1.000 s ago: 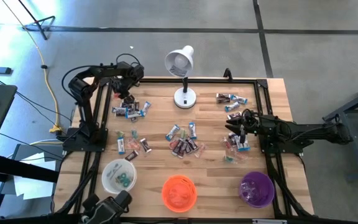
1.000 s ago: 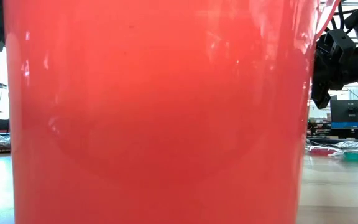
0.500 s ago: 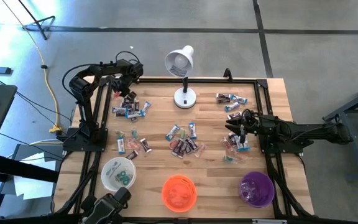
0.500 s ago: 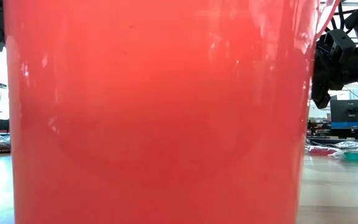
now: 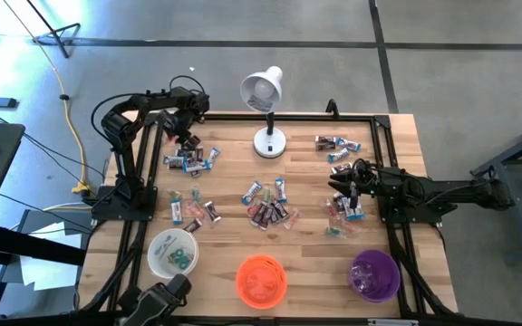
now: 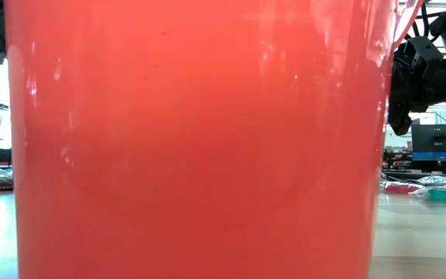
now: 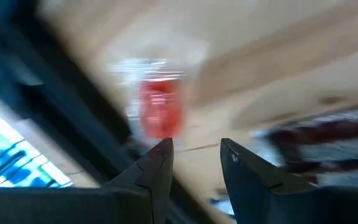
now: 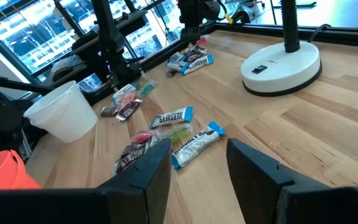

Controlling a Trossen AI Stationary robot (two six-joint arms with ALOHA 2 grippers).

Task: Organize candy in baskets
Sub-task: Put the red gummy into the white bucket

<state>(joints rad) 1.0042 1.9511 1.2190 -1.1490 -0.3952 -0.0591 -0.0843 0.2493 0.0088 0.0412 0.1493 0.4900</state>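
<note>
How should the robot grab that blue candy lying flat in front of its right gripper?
Best from above, I think: the blue candy lies flat on the table, long and thin. Set the right gripper jaws across its narrow middle, not the crinkly ends.

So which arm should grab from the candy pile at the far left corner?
Left. Its open pincer hovers right at that pile, while the right pincer sits over candy across the table.
</note>
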